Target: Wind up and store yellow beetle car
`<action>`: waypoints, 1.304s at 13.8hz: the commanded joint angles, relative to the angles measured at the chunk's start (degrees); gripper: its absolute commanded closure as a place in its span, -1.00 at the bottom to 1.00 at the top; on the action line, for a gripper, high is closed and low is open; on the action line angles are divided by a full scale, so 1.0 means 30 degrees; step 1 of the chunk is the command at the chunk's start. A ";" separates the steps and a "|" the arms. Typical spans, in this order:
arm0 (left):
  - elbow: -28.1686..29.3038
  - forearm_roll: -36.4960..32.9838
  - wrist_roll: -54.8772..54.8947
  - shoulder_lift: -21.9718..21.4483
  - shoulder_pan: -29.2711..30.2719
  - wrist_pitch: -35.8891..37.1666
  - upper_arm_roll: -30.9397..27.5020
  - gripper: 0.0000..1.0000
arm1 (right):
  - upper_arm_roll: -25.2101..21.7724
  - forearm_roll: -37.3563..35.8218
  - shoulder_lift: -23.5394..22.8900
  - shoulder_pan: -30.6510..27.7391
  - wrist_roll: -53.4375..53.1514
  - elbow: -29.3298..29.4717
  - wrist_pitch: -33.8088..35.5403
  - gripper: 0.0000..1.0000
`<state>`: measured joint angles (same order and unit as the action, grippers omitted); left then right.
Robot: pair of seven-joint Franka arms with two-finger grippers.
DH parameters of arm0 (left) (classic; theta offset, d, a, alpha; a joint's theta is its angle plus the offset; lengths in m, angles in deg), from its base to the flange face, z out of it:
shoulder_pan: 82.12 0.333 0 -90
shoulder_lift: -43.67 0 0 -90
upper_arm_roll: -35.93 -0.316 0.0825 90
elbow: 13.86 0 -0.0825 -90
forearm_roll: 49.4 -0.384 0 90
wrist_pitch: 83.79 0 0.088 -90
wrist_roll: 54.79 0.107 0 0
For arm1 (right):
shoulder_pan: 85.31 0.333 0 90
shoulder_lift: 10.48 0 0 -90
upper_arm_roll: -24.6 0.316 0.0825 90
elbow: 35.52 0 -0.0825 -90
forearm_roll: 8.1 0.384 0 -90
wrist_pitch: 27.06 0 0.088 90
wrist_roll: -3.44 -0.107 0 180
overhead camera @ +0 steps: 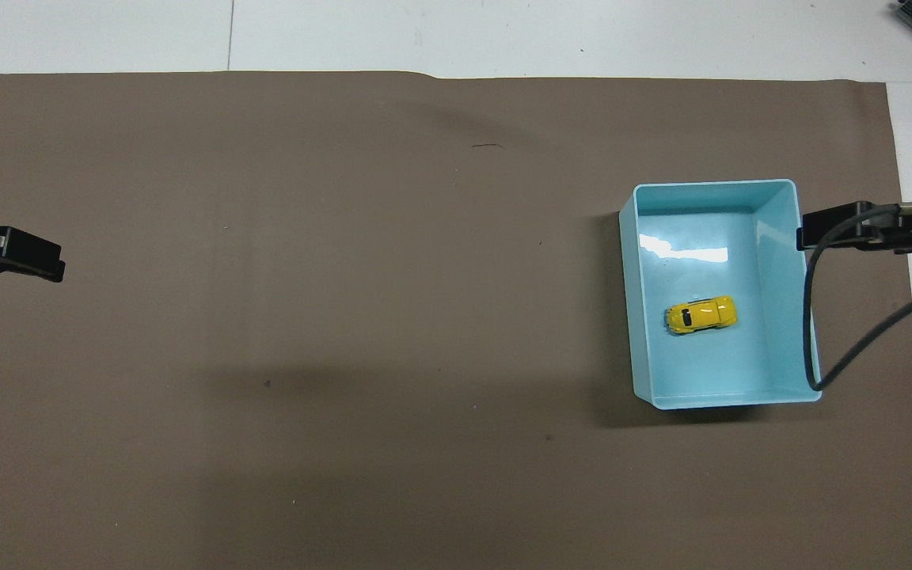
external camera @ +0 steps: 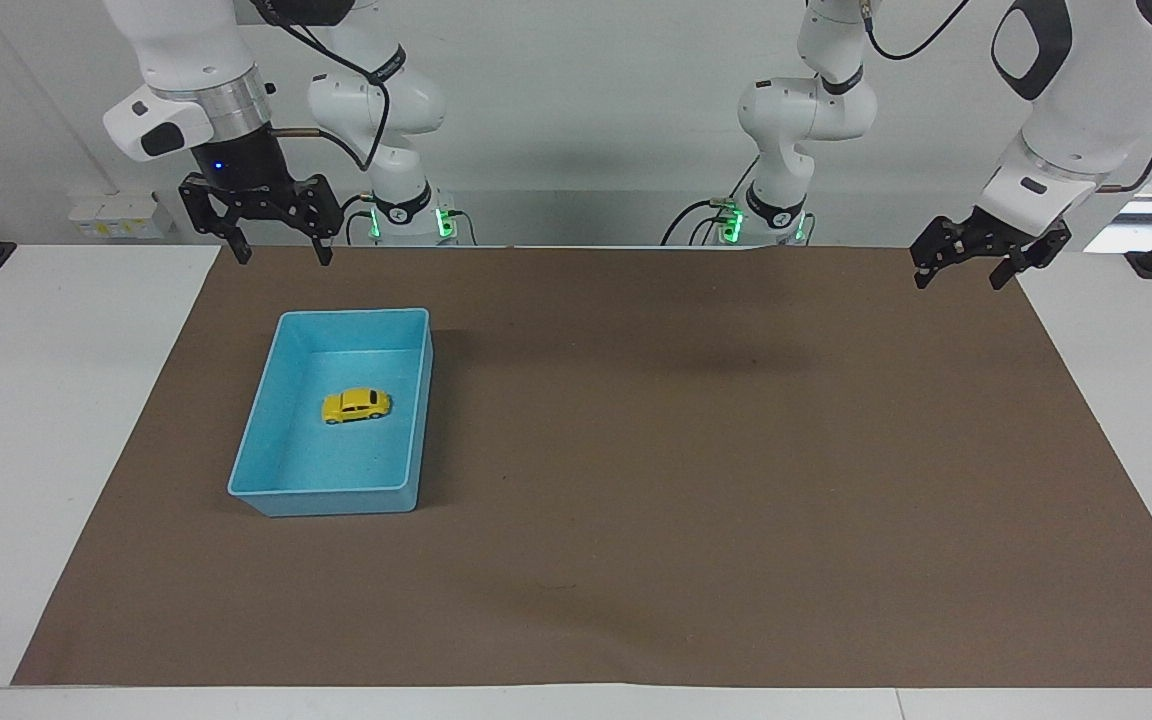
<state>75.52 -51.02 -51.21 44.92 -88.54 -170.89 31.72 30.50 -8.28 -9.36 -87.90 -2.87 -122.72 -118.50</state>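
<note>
In the light-blue tray (external camera: 336, 495), toward the right arm's end of the brown mat (external camera: 696, 480): yellow beetle car (external camera: 356, 405), resting on its wheels on the tray floor, about mid-tray, touching no wall. Tiny against the tray; rounded bright-yellow body, dark windows, small black wheels; lengthwise axis across the tray's short direction. Glossy highlight on the roof from overhead. Wind-up mechanism not discernible in either view. Right gripper (external camera: 279, 258) raised by the tray's right side in the overhead view, fingers spread apart, holding nothing, clear of tray and car. Left gripper (external camera: 964, 278) raised over the mat edge at the left arm's end, well apart from the tray, fingers apart, empty; arm waiting. Overhead: only dark tips of each gripper in frame, the rest cut off at the picture edges; a black cable (overhead camera: 808, 317) looped across the tray's wall, hiding a strip of it. Small dark specks on the mat, too small to identify.
</note>
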 commanded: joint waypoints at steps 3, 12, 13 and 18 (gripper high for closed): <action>-0.0260 0.0274 -0.0078 0.0053 0.0353 0.0322 0.0203 -1.00 | 0.0085 -0.0174 -0.0021 -0.0103 -0.0943 0.0325 0.0775 -1.00; -0.0260 0.0274 -0.0078 0.0053 0.0353 0.0351 0.0203 -1.00 | -0.0149 0.0675 0.0067 -0.0279 -0.0827 0.0531 0.0511 -1.00; -0.0260 0.0274 -0.0078 0.0053 0.0353 0.0322 0.0203 -1.00 | -0.0149 0.0675 0.0067 -0.0279 -0.0885 0.0531 0.0511 -1.00; -0.0260 0.0274 -0.0078 0.0053 0.0353 0.0322 0.0203 -1.00 | -0.0149 0.0646 0.0096 -0.0279 -0.0856 0.0501 0.0511 -1.00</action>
<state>75.52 -51.02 -51.21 44.92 -88.54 -170.88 31.72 29.74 -7.50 -9.36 -87.99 -4.31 -121.45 -117.13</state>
